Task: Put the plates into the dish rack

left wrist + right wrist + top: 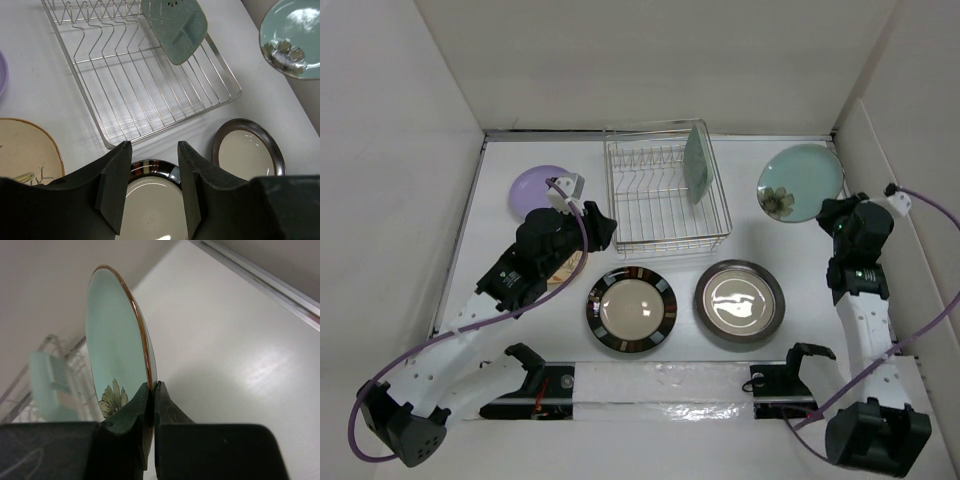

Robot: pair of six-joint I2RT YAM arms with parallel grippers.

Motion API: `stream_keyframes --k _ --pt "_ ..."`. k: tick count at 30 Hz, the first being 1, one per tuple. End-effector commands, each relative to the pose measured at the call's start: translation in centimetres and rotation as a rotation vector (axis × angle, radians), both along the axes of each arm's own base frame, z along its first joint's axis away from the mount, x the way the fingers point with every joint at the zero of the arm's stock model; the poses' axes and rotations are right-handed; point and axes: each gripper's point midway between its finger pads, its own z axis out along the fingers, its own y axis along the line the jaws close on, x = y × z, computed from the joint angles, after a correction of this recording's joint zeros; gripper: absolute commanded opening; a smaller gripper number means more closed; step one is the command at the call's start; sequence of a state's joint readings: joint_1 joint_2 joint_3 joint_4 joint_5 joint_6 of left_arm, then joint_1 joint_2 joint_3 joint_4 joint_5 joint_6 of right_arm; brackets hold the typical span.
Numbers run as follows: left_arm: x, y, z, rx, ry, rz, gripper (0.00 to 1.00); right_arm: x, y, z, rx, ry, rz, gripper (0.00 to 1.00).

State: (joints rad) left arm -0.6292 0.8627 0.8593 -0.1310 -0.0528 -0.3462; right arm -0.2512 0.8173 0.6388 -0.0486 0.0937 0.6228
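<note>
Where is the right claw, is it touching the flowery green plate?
Touching. The right wrist view shows the right gripper pinched shut on the rim of the floral plate, with no gap.

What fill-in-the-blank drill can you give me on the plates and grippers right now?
The dish rack holds only ___ plate, the squarish green plate.
The right gripper is ___ on the rim of the floral plate.
The left gripper is open and holds ___.
In the top view, the black-rimmed plate lies ___ of the grey-brown plate.
Missing words: one; shut; nothing; left.
</note>
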Motion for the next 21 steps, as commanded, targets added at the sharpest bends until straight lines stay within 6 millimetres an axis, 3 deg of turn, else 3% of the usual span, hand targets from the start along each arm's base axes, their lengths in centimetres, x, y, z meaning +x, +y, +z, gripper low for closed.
stream_keyframes --k 1,2,3,5,6,7,8,9,10,12,13,14,15,16,17,18,19,20,21 --pt "0.1 -0.5 1.1 -0.023 -0.037 -0.017 0.39 1.3 2.6 13.0 -0.132 -0.286 0.069 0.00" --pt "0.1 -0.5 1.1 -0.023 -0.037 -0.015 0.39 1.4 5.1 16.8 -0.148 -0.350 0.139 0.00" --pt "0.1 -0.4 1.1 -0.023 -0.039 -0.016 0.39 2.8 6.4 16.6 -0.157 -0.304 0.174 0.00" --pt "0.2 -0.4 1.1 -0.022 -0.039 -0.013 0.39 4.1 8.1 18.1 -0.230 -0.261 0.183 0.00" --pt "0.1 -0.3 1.2 -0.022 -0.043 -0.010 0.39 4.1 11.3 21.4 -0.246 -0.290 0.247 0.00" --pt "0.1 -0.3 1.2 -0.021 -0.044 -0.010 0.39 6.4 12.2 20.0 -0.314 -0.200 0.232 0.00" --pt "0.1 -0.2 1.3 -0.020 -0.046 -0.006 0.39 7.3 13.4 20.5 -0.343 -0.179 0.241 0.00" --pt "0.1 -0.1 1.4 -0.019 -0.050 -0.001 0.39 7.4 15.5 23.3 -0.362 -0.204 0.269 0.00" --pt "0.1 0.0 1.5 -0.019 -0.054 0.001 0.39 10.2 16.3 21.1 -0.433 -0.110 0.252 0.00" --pt "0.1 0.2 1.7 -0.019 -0.061 0.011 0.39 12.3 17.4 20.0 -0.484 -0.023 0.272 0.00" --pt "0.1 0.3 1.8 -0.020 -0.064 0.010 0.39 12.9 18.2 22.6 -0.487 -0.059 0.274 0.00" --pt "0.0 0.3 1.8 -0.022 -0.065 0.011 0.39 15.0 19.0 20.5 -0.524 0.002 0.269 0.00" --pt "0.0 0.3 1.9 -0.024 -0.067 0.011 0.39 15.4 19.4 20.1 -0.549 0.033 0.265 0.00" --pt "0.0 0.2 1.8 -0.024 -0.065 0.006 0.39 15.3 19.7 22.7 -0.570 -0.002 0.237 0.00" --pt "0.0 0.2 1.8 -0.026 -0.066 0.002 0.39 16.9 20.6 20.9 -0.605 0.047 0.232 0.00" --pt "-0.1 0.0 1.9 -0.028 -0.064 -0.004 0.39 16.5 20.5 23.0 -0.633 0.039 0.189 0.00" --pt "-0.1 0.0 1.9 -0.028 -0.064 -0.005 0.39 17.5 21.0 20.7 -0.673 0.099 0.208 0.00" --pt "-0.1 0.0 1.8 -0.028 -0.063 -0.007 0.39 17.3 20.6 22.9 -0.666 0.068 0.151 0.00" --pt "-0.1 0.0 1.9 -0.028 -0.064 -0.005 0.39 18.6 21.1 20.5 -0.704 0.141 0.157 0.00"
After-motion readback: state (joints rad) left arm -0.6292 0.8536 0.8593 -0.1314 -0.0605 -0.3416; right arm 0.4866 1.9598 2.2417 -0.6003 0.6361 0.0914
